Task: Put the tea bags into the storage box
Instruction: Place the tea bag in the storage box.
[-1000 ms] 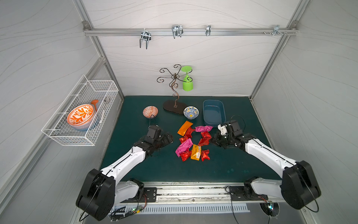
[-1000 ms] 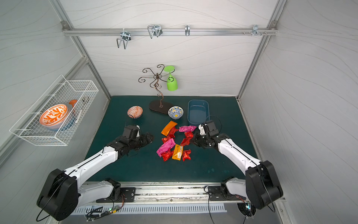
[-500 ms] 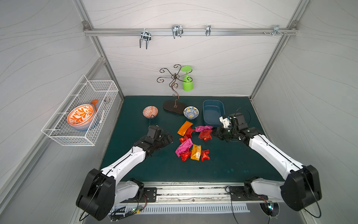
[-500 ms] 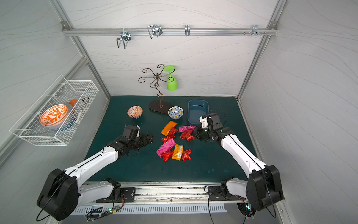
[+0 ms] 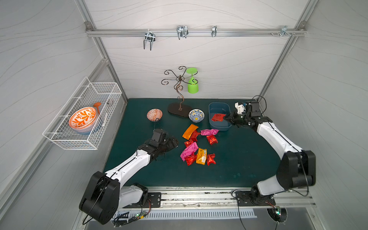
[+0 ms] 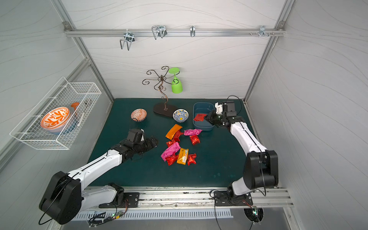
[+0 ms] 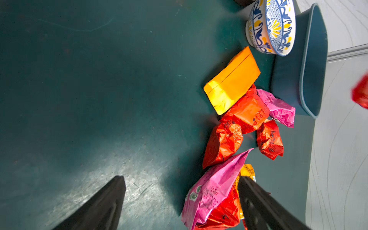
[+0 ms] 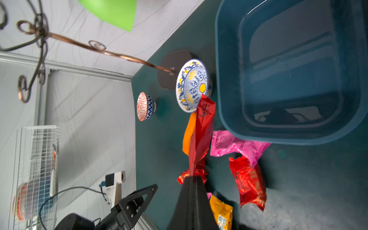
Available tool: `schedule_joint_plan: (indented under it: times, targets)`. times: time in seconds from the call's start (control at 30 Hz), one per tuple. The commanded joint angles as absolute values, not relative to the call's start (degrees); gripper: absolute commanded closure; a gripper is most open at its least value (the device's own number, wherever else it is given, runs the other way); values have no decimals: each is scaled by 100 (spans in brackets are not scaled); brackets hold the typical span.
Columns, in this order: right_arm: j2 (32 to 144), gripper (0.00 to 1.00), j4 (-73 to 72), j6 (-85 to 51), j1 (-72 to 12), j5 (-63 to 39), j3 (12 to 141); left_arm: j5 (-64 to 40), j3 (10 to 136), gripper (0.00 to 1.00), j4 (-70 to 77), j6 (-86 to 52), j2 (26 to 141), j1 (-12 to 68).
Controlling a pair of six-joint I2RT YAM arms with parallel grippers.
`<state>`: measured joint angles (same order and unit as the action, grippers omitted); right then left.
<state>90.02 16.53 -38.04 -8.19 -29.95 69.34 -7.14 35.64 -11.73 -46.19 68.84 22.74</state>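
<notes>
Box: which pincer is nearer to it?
Right. The right pincer, shut on a red bag, is at the box's rim; the left pincer, open, is beyond the bag pile.

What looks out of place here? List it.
Nothing damaged or spilled. The shiny foil tea bags lie in a loose, overlapping heap on the green mat; the shut right gripper holds one red packet up near the dull blue plastic storage box.
</notes>
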Motion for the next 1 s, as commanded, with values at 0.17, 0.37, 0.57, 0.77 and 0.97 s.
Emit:
schedule_joint_plan:
  times: [0.17,0.37,0.57,0.77,0.97]
  targets:
    - [10653,100,1456,-3470,-633,-3535,7700,-601,3595,7,-1037,-4583,6825,2292]
    - [11009,100,1544,-3387,-628,-3392,7429,-632,3651,7,-1032,-4554,6928,2294]
    - [10807,100,1848,-3164,-625,-2989,6939,-728,3686,7,-1004,-4572,7057,2294]
    - [10405,100,2129,-2958,-560,-2605,6506,-748,3662,7,-949,-4596,7081,2293]
    - [10172,86,2241,-2914,-527,-2640,6634,-856,3725,7,-949,-4606,7158,2294]
